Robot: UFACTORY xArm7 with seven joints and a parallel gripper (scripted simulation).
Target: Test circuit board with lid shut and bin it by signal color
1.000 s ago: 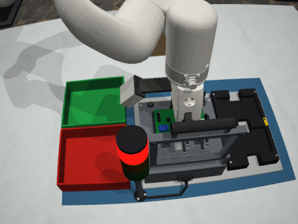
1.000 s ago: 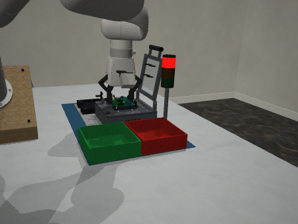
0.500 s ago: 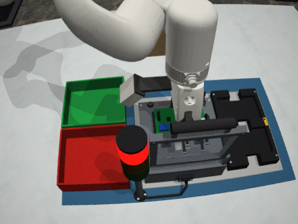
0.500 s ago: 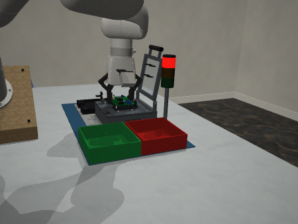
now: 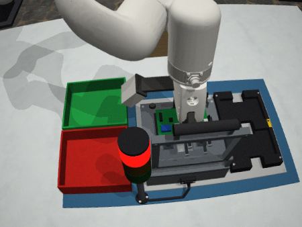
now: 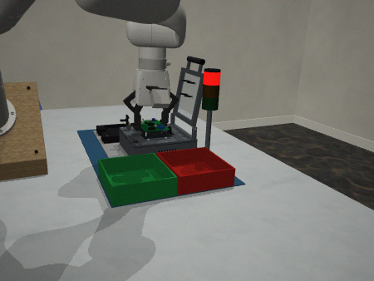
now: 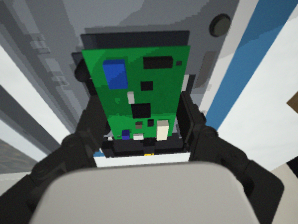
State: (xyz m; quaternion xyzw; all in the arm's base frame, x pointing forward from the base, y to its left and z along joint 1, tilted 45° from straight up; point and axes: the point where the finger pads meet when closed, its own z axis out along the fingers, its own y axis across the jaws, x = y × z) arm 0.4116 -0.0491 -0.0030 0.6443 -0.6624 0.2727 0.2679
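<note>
The green circuit board (image 7: pixel 137 92) sits between my gripper's black fingers, which press on its two long edges, so the gripper is shut on it. The board is over the tester's plate (image 5: pixel 166 121), just above the grey tester (image 6: pixel 158 139), and it also shows in the exterior view (image 6: pixel 155 125). Its blue part faces the wrist camera. The lid (image 6: pixel 187 96) (image 5: pixel 206 127) stands open and upright, with its black handle in front of my gripper. The signal tower (image 5: pixel 134 152) shows red (image 6: pixel 211 79).
The red bin (image 5: pixel 90 161) and the green bin (image 5: pixel 95 104) stand side by side to the left of the tester, both empty. The black tray (image 5: pixel 249 127) lies to the right, with both pockets empty. All stand on a blue mat.
</note>
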